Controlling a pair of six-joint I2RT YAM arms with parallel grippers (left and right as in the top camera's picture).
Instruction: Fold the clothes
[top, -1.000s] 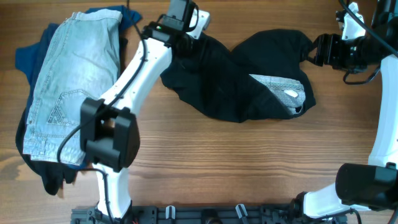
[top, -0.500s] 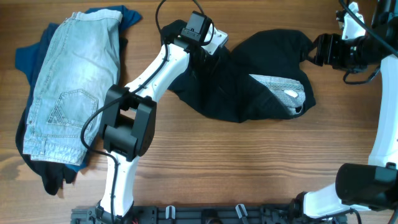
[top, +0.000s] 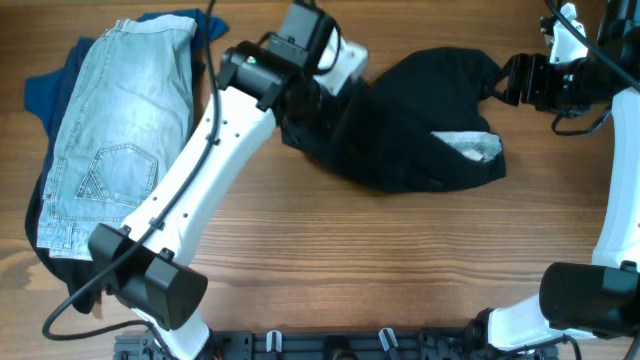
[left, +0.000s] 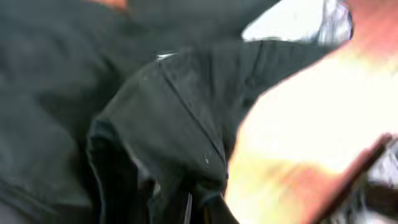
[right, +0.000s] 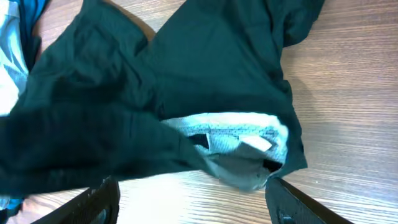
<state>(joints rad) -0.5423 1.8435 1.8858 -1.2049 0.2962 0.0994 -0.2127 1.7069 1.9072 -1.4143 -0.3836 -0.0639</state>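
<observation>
The left jaws (top: 312, 98) are together, and in the left wrist view the dark cloth gathers into a ridge that runs down to where they meet. I judge them clamped on the left end of the black shorts (top: 400, 120), though that view is too blurred to show the pinch itself. The right jaws (right: 191, 181) stand wide apart with nothing between them. They hang over the garment's right part, with the pale patterned waistband lining (right: 249, 146) just in front of them. From above, the shorts lie across the far middle of the tabletop (top: 350, 260) with their long axis running left to right, one arm at each end. The left arm is at the far left corner and the right arm at the upper right corner. The lining shows on the near right side, so it is closer to the right arm. The coming move probably turns on that axis. The held left end would soon be let go and stay at the left, away from the open right jaws, which could then take hold of their own corner to keep the cloth from dragging. Well apart, at the tabletop's left edge, the light-blue denim shorts (top: 120, 130) rest in a heap on the blue top (top: 45, 95), out of the way of either arm.
</observation>
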